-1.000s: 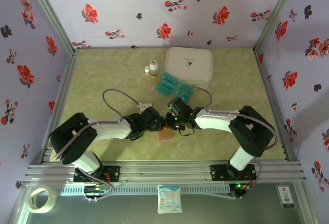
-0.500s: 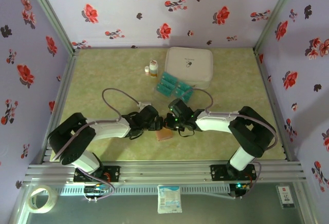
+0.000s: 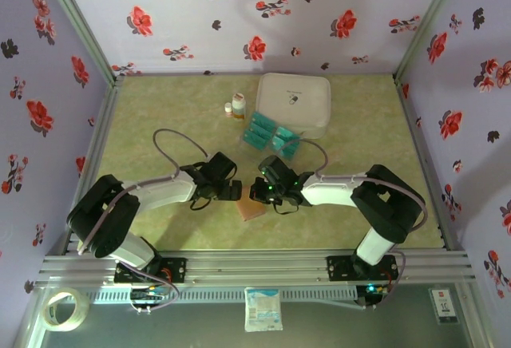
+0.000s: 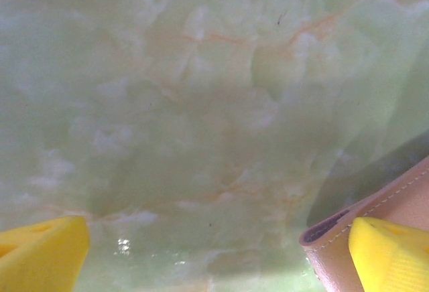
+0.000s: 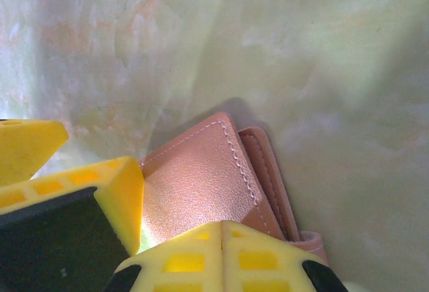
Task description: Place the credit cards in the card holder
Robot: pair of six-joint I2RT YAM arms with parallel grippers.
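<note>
The left gripper [image 4: 214,262] is standing spread as wide as it goes and is holding nothing. One yellow fingertip [image 4: 41,252] is sitting in the lower left corner of the left wrist view. The other is sitting in the lower right corner, overlapping the stitched corner of the card holder [image 4: 362,222]. Green marbled table [image 4: 201,104] is showing between and above them.

The right gripper [image 5: 157,222] is closed tight. Its yellow fingers [image 5: 117,185] are meeting low in the right wrist view and lying against the near part of the card holder's brown cover. Whether a flap is being pinched between them I cannot tell. The cover's stitched edge and a second layer are running toward the lower right of that view.

In the top view the card holder is lying just below the middle of the frame, with both grippers crowding its upper edge from left and right. A teal pill organizer is lying above it, well apart from it and just below the white case [image 3: 294,100]. Two small bottles [image 3: 236,102] are standing left of the case. Open table is stretching to either side of the card holder and down to the lower edge.
</note>
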